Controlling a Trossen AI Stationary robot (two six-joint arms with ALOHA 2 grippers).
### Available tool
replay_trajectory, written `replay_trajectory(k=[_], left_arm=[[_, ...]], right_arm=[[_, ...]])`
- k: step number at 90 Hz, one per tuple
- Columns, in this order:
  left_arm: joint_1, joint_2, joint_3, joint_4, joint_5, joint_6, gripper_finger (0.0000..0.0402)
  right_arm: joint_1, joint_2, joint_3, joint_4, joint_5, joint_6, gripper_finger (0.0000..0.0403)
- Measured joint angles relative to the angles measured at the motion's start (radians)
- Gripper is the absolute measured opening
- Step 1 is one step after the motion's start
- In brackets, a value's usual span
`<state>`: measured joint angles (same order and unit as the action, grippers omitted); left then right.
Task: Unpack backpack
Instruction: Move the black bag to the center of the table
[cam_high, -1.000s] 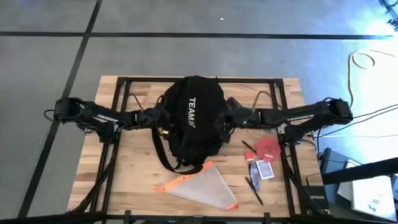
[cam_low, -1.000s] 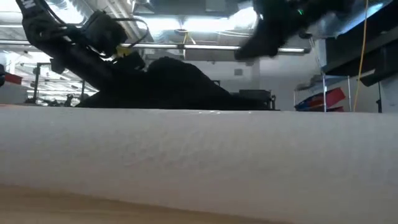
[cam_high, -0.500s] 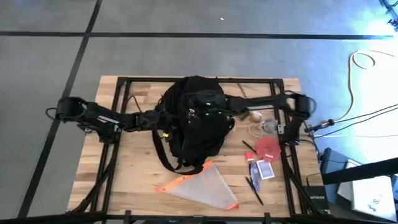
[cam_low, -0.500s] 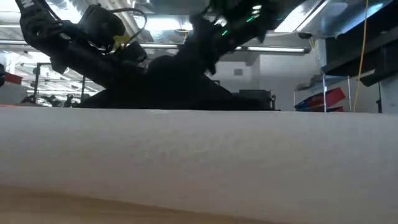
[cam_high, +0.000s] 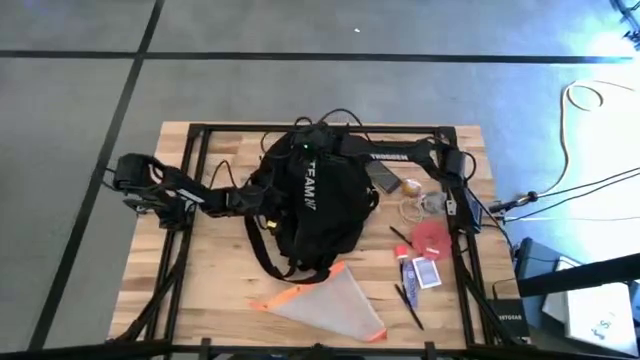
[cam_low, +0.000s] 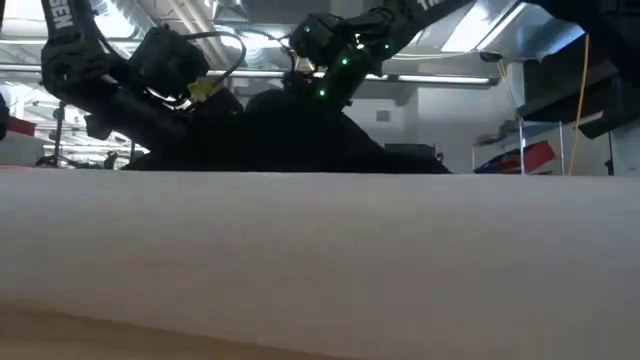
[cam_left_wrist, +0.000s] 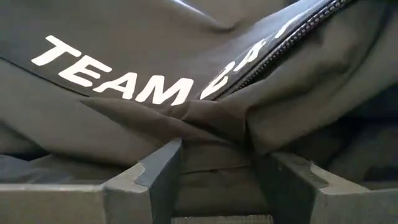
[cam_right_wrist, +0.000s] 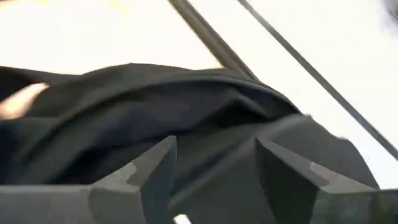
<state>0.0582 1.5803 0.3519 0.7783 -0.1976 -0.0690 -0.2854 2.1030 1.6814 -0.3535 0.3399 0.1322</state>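
Observation:
The black backpack (cam_high: 312, 205) with white "TEAM" lettering (cam_left_wrist: 118, 78) lies flat in the middle of the table, straps toward the near edge. My left gripper (cam_high: 262, 197) reaches in from the table's left and is shut on fabric at the backpack's left side (cam_left_wrist: 214, 180). My right gripper (cam_high: 303, 146) has come across from the right. It stands open over the backpack's far end (cam_right_wrist: 214, 168), with black fabric showing between and beyond its fingers. My left gripper pinches a raised fold of the backpack's fabric (cam_left_wrist: 211, 134) between its two fingers, just under the lettering and beside the zipper (cam_left_wrist: 280, 46). The fingers come in about level from the table's left. The backpack rests on the table. Whether my right gripper touches the fabric, I cannot tell.
A translucent pouch with orange trim (cam_high: 330, 300) lies near the front edge. Right of the backpack lie a dark flat object (cam_high: 385, 178), a coiled cable (cam_high: 415, 208), a red item (cam_high: 432, 238), a card box (cam_high: 427, 275) and pens (cam_high: 408, 303).
My right gripper has swung from the backpack's right side toward the table's left and far edge, ending over the backpack's far end and uncovering small items on the right. My left arm has pushed a little toward the right, and the backpack has shifted and turned slightly.

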Motion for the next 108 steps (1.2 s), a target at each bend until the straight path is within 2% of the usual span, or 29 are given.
replay_trajectory(k=[19, 55, 66, 79, 82, 108], left_arm=[[0.0, 0.0, 0.0, 0.005, -0.004, 0.009, 0.0185], [0.0, 0.001, -0.001, 0.017, -0.007, 0.006, 0.0185], [0.0, 0.001, -0.001, 0.017, -0.007, 0.008, 0.0185], [0.0, 0.001, -0.001, 0.017, -0.007, 0.013, 0.0185], [0.0, 0.001, -0.001, 0.017, -0.008, 0.013, 0.0185], [0.0, 0.001, -0.001, 0.018, -0.008, 0.018, 0.0185]], right_arm=[[-0.044, 0.037, -0.013, -0.041, -0.044, 0.07, 0.0202], [-0.057, 0.11, -0.013, -0.021, -0.048, 0.039, 0.0198], [-0.056, 0.109, -0.013, -0.014, -0.036, 0.025, 0.0153], [-0.06, 0.106, -0.013, -0.036, -0.028, 0.015, 0.0034], [-0.063, 0.106, -0.013, -0.043, -0.03, 0.015, 0.0018], [-0.068, 0.038, -0.013, -0.151, -0.029, -0.008, 0.0001]])
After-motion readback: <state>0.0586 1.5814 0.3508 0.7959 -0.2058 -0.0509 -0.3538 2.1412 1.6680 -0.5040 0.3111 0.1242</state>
